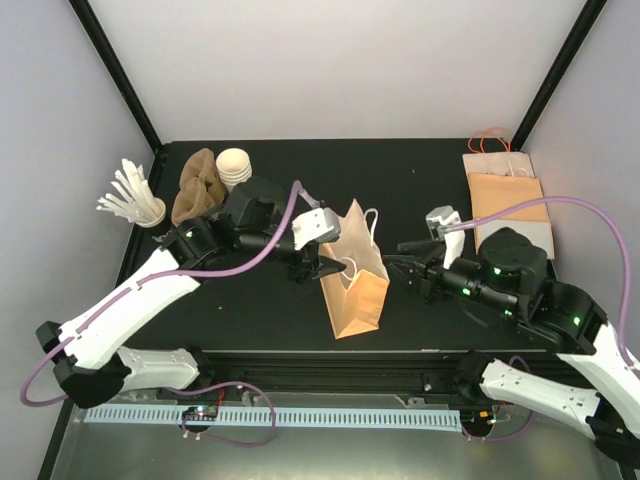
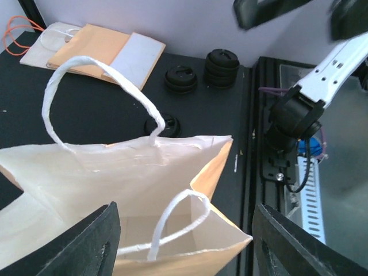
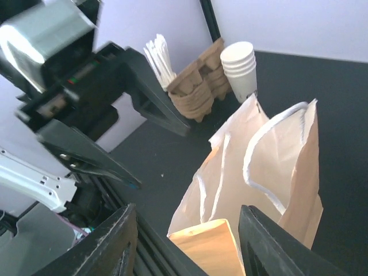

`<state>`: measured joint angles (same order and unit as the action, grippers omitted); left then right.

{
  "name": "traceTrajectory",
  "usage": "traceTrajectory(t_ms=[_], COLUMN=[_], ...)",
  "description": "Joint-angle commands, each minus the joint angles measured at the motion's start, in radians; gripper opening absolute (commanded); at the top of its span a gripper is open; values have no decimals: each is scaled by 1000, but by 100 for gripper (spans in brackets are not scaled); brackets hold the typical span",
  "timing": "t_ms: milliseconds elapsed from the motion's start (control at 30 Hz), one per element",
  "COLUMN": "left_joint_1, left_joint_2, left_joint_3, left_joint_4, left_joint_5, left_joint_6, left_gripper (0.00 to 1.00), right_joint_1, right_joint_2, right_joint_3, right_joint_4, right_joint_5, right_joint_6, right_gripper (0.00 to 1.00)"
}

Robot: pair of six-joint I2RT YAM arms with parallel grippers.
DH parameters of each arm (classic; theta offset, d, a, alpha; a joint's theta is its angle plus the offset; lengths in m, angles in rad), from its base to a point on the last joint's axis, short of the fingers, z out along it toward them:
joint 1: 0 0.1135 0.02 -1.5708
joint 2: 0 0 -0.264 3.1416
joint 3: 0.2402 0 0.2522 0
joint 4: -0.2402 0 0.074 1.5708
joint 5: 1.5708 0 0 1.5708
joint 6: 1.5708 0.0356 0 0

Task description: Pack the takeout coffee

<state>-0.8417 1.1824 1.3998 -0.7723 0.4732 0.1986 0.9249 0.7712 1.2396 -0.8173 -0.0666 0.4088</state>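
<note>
Takeout coffee: not found in any view. There is no lidded white cup on the table, and the left wrist view down into the bag shows only pale paper; whether it sits deeper inside I cannot tell.
Upper-left clutter: cup of stirrers (image 1: 135,200), cardboard carriers (image 1: 198,185) and stack of lidless cups (image 1: 235,165), all well apart from the bag (none of these is the coffee).
Left gripper (image 2: 185,230): jaws spread wide just above the bag's mouth, with nothing held between them.
Paper bag (image 1: 355,290): stands at the centre of the top view with its mouth open and its white handles (image 2: 86,86) arching over the opening.
Right gripper (image 3: 187,227): jaws apart, just short of the bag, at lower centre of its own view. It is not pinching the paper.
Black lids (image 2: 181,77): loose on the table at upper middle of the left wrist view, with no cup under them.
Flat bags (image 1: 505,190): stacked at upper right of the top view.
Step in hand: work at the bag's mouth, as I judge it.
Doing it well: find the cup before anything else (do not assume it is inside). If it is still to go in, steady the rim with the right jaws and nudge the handles aside. Bring the cup down upright through the middle of the opening, and let go only once it rests on the bag's floor.
</note>
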Motion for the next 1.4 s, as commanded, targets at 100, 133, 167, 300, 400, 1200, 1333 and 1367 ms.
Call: traceTrajectory(t_ms=[100, 133, 167, 300, 400, 1200, 1333, 1367], left_joint_1=[-54, -68, -81, -120, -139, -172, -174, -175], left_joint_2=[131, 154, 173, 236, 263, 106, -30, -57], left_joint_3=[141, 162, 182, 248, 266, 73, -62, -89], left_joint_4=[-112, -137, -161, -255, -306, -81, 111, 151], left_joint_5=[-139, -157, -174, -226, -246, -358, -373, -381], left_joint_6=[165, 179, 192, 241, 273, 234, 197, 185], left_gripper=[61, 59, 56, 40, 39, 2, 2, 2], right_joint_1=[-3, -3, -3, -3, -3, -3, -3, -3], right_joint_2=[-78, -80, -83, -90, -90, 56, 129, 137], right_joint_3=[-48, -52, -56, -69, -75, -53, 5, 10], right_joint_4=[72, 69, 66, 66, 66, 63, 22, 23], right_joint_5=[62, 65, 69, 75, 78, -31, -101, -107], right_joint_6=[16, 16, 17, 21, 22, 134, 205, 228], right_gripper=[51, 51, 51, 52, 52, 53, 53, 53])
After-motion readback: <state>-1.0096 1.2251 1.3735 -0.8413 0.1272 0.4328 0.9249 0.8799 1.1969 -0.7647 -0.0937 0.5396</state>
